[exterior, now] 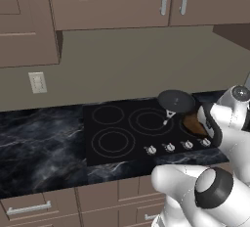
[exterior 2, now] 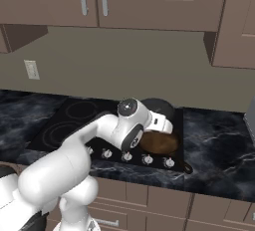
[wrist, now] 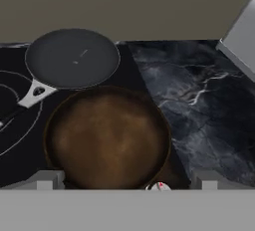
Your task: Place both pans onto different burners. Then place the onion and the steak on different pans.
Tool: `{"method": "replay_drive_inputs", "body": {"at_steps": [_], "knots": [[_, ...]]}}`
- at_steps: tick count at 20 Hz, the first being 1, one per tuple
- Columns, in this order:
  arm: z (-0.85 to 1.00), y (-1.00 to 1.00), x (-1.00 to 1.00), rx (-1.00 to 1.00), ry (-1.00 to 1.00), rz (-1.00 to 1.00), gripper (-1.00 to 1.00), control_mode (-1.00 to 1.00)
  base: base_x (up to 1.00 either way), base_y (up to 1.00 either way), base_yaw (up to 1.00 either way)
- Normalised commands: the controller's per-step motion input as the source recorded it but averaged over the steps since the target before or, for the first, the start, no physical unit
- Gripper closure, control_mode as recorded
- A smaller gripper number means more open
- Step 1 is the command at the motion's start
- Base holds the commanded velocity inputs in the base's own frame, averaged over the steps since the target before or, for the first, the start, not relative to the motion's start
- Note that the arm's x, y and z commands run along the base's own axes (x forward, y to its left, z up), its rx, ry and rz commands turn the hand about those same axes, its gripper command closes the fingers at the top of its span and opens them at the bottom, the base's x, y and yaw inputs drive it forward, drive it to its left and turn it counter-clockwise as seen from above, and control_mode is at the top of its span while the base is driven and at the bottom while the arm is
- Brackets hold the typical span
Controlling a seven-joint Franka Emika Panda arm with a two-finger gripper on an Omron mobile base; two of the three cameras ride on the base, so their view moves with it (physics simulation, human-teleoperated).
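- Two-finger claw [wrist: 127,182] spread wide, holding nothing, hovering just above the near edge of the round brown pan with the dark rim [wrist: 107,138].
- Brown pan flat on the right side of the black glass cooktop [exterior: 122,143], near the small silver knobs [exterior 2: 147,160].
- Round dark grey-black pan with the thin silver handle [wrist: 72,58] just behind it, on the cooktop's far right corner, handle pointing left over the grey ring burners [exterior: 149,122].
- Dark marbled counter [wrist: 199,100] to the right of both pans.

I find no legible text, label, brand or number anywhere; the cooktop [exterior: 122,128] carries only printed rings.
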Motion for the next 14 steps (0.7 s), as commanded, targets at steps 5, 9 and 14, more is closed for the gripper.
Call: {"method": "replay_drive_inputs", "body": {"at_steps": [5,9,14], "knots": [[0.16,0.33,0.04,0.13,0.00,-0.10,-1.00,-1.00,0.00,0.00,0.00],[0.03,0.31,0.07,0.11,0.00,-0.08,-1.00,-1.00,0.00,0.00,0.00],[0.00,0.41,0.01,0.03,0.00,-0.08,-1.00,-1.00,0.00,0.00,0.00]]}}
